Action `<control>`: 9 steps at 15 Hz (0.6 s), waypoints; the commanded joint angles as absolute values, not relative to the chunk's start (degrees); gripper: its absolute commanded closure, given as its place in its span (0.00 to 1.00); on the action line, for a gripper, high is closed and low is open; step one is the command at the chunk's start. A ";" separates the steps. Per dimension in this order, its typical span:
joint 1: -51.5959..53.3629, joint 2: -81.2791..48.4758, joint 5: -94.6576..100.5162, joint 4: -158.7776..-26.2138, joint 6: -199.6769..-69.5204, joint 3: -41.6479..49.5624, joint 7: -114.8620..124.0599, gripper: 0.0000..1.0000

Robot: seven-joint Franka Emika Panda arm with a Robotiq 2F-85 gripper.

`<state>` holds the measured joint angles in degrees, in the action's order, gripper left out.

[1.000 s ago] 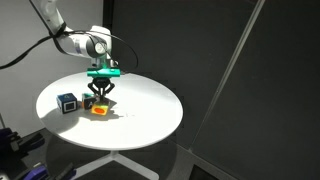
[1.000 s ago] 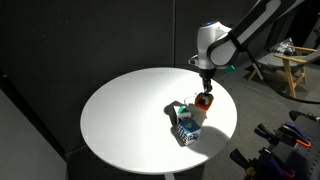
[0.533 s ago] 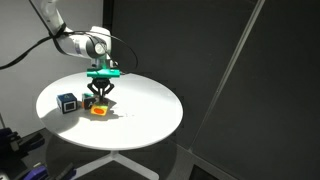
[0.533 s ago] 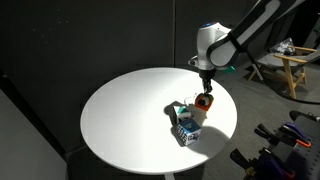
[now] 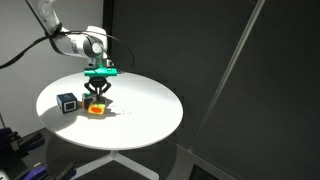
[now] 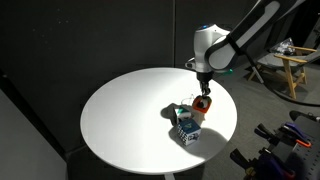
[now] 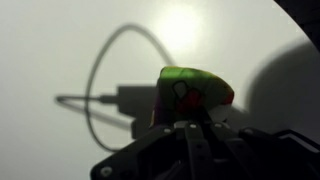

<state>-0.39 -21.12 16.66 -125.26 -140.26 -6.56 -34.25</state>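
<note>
Orange-and-green toy [image 5: 97, 110] is pinched between the closed fingers of the downward-pointing hand [image 5: 97, 103] over the white table [image 5: 150, 110].

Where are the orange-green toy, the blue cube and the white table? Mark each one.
orange-green toy [image 7: 192, 86]: wrist view, its green side.
blue cube [image 5: 67, 102]: an exterior view, its front face.
white table [image 5: 150, 106]: an exterior view, bare top.

Wide bare room lies on the worktop [image 5: 140, 112] away from the arm. Only two small cubes stand near the jaws, at one side.
</note>
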 commanded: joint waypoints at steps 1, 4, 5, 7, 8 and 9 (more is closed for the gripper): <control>0.53 -20.92 18.88 -126.54 -141.82 -6.15 -35.26 0.98; 1.04 -21.05 20.51 -127.23 -142.02 -6.02 -35.22 0.98; 1.12 -21.11 20.84 -127.33 -142.00 -5.98 -35.12 0.83; 1.16 -21.19 21.49 -127.41 -141.92 -5.92 -35.00 0.63; 1.14 -21.18 21.73 -127.49 -141.92 -5.93 -35.03 0.56; 1.11 -21.17 21.87 -127.55 -141.87 -5.94 -35.06 0.47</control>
